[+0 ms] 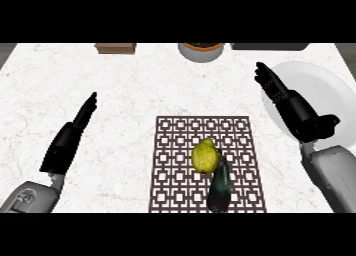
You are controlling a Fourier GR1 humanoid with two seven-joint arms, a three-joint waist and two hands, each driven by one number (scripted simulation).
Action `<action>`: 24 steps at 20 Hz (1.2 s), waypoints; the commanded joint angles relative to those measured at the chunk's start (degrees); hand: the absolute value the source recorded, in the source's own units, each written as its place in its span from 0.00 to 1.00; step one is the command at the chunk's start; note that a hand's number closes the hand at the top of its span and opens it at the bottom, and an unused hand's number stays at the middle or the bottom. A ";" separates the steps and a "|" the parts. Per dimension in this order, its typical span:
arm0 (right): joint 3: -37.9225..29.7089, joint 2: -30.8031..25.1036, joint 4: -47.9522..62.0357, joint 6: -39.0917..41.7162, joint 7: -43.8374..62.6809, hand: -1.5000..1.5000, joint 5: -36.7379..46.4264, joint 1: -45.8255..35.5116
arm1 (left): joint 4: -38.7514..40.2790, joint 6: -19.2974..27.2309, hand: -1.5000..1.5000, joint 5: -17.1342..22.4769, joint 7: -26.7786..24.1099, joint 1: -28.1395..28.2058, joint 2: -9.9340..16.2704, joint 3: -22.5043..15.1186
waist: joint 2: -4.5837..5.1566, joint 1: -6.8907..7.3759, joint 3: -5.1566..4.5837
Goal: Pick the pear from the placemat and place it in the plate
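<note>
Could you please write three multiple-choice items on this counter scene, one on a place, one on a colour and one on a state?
1. Where does the pear lie?
A. on the placemat
B. in the plate
C. in the right hand

2. What colour is the plate?
A. black
B. white
C. brown

3. How is the left hand?
A. open, holding nothing
B. curled round the pear
C. pressing the plate

Answers: 1 A, the pear rests on the patterned mat beside a dark vegetable; 2 B, its rim shows white; 3 A, its fingers are straight above bare counter.

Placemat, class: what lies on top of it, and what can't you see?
On the placemat lie a yellow pear and a dark long vegetable, touching it. Both hide the pattern under them. No hand is over the mat.
</note>
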 commanded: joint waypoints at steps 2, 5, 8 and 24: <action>-2.72 5.96 -0.34 1.69 0.53 1.00 -7.81 2.91 | 1.44 1.24 0.50 2.76 3.54 2.08 -1.63 3.12 | -1.14 0.14 0.74; -6.66 13.73 -1.90 2.45 1.37 1.00 -19.78 5.19 | 3.38 5.94 0.50 3.72 7.23 3.92 -4.68 4.36 | -1.06 -0.08 0.90; -0.75 -7.82 0.46 -6.67 0.45 1.00 10.90 1.89 | 4.16 5.03 0.50 5.34 8.32 5.41 -5.08 4.42 | -2.04 -1.06 -0.55; 3.34 12.66 5.16 -6.48 -20.49 0.00 6.06 17.91 | -2.54 8.76 0.50 3.55 15.77 7.15 -7.04 3.47 | -1.35 0.36 0.70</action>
